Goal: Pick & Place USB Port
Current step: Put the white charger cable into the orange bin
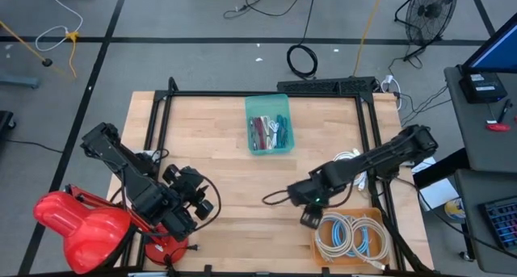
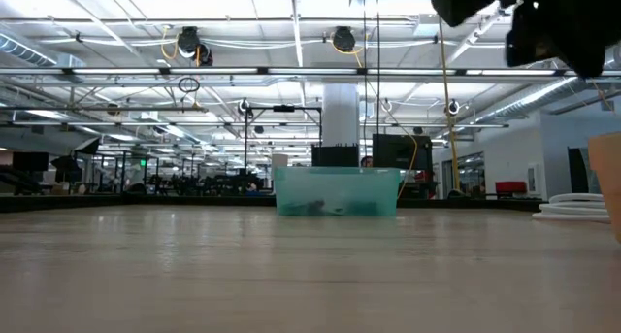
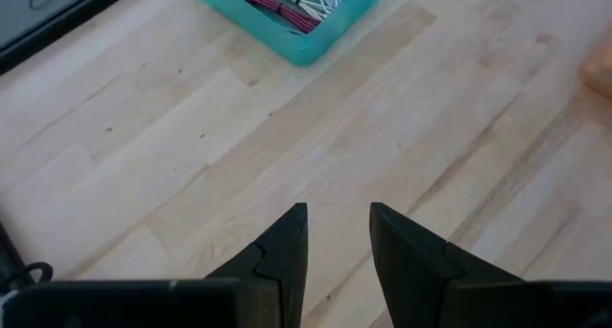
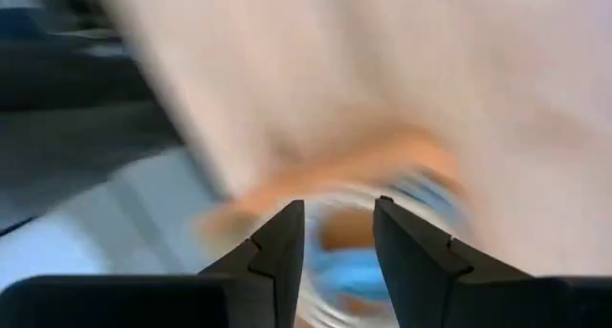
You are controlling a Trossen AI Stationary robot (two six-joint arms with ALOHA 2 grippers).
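A teal bin (image 1: 269, 123) (image 3: 287, 12) (image 2: 337, 193) with red, white and green cables stands at the table's far middle. An orange tray (image 1: 380, 257) at the near right holds coiled white and blue cables (image 1: 349, 235). Which of these is the USB port, I cannot tell. My right gripper (image 1: 311, 218) (image 4: 339, 218) hangs open just left of the tray's far left corner, tipped downward, with blurred blue and orange beyond its fingers. My left gripper (image 1: 208, 206) (image 3: 338, 223) is open over bare wood at the near left, nothing between its fingers.
A red lamp-like object (image 1: 77, 224) sits at the near left corner beside the left arm. A loose white cable (image 1: 347, 157) (image 2: 577, 209) lies on the right side. A black frame (image 1: 266, 94) borders the table. Bare wood (image 1: 242, 180) spans the middle.
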